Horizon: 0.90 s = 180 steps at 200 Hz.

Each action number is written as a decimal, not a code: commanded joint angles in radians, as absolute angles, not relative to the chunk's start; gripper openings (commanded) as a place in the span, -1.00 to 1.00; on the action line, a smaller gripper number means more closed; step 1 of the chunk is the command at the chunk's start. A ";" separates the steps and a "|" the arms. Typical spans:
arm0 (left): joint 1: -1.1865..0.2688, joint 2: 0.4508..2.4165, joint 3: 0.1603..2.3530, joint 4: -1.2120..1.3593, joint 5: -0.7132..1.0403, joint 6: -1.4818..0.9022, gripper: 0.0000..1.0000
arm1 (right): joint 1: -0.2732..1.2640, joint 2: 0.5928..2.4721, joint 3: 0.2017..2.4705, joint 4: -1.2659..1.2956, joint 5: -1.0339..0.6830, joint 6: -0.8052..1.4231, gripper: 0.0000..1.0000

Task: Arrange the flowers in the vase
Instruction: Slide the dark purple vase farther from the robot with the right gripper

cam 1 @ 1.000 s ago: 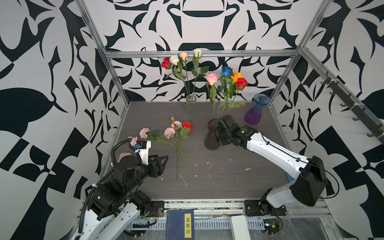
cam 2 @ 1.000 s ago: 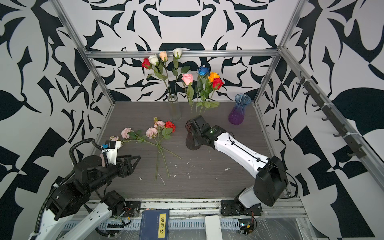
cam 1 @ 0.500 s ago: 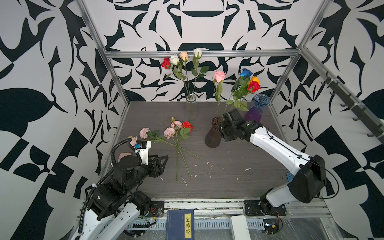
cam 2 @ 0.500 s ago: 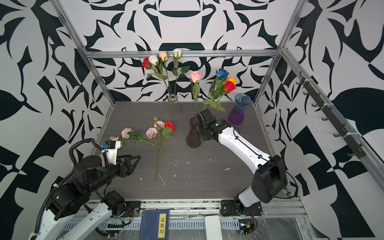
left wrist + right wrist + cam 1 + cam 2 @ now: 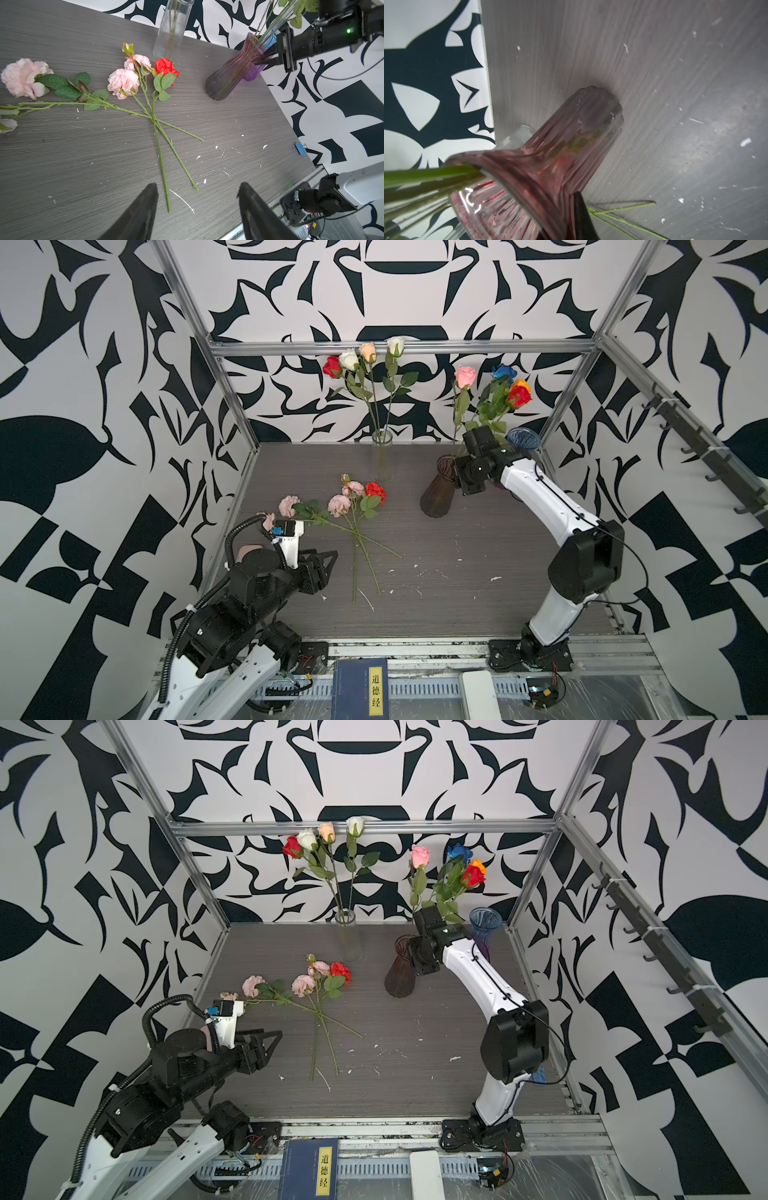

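A ribbed dark maroon vase (image 5: pixel 435 497) stands tilted at the back right, its base on the table. Pink, blue, orange and red roses (image 5: pixel 494 393) lean out of it. My right gripper (image 5: pixel 454 472) is shut on the vase's rim; in the right wrist view one black finger (image 5: pixel 581 216) presses the outer glass wall (image 5: pixel 571 145) and the other is hidden. Several flowers (image 5: pixel 353 506), frilly pink blooms and a red one, lie crossed on the table (image 5: pixel 62 166). My left gripper (image 5: pixel 197 186) hovers open just short of their stem ends, holding nothing.
A clear glass vase (image 5: pixel 382 460) with red, white and peach roses stands at the back middle. A blue-purple vase (image 5: pixel 521 439) stands right behind the right arm. White crumbs dot the table. A book (image 5: pixel 359 689) lies on the front rail.
The right gripper has closed on the maroon vase's rim and drawn its top to the right and back, so the vase tilts and its roses swing right. The left arm has not moved.
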State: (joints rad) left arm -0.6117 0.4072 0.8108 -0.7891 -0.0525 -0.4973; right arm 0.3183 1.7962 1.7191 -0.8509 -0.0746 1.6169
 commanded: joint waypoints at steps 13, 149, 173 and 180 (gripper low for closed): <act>-0.612 0.426 0.806 -0.799 -0.050 -0.493 0.32 | 0.274 1.905 1.968 -0.917 -0.129 1.502 -0.77; -0.612 0.451 0.805 -0.790 -0.042 -0.482 0.33 | 0.250 2.325 2.577 -1.155 -0.142 1.400 -0.75; -0.612 0.449 0.804 -0.788 -0.039 -0.482 0.34 | 0.250 2.314 2.568 -1.153 -0.144 1.379 -0.68; -0.611 0.448 0.802 -0.788 -0.038 -0.483 0.34 | 0.250 2.310 2.565 -1.151 -0.143 1.374 -0.65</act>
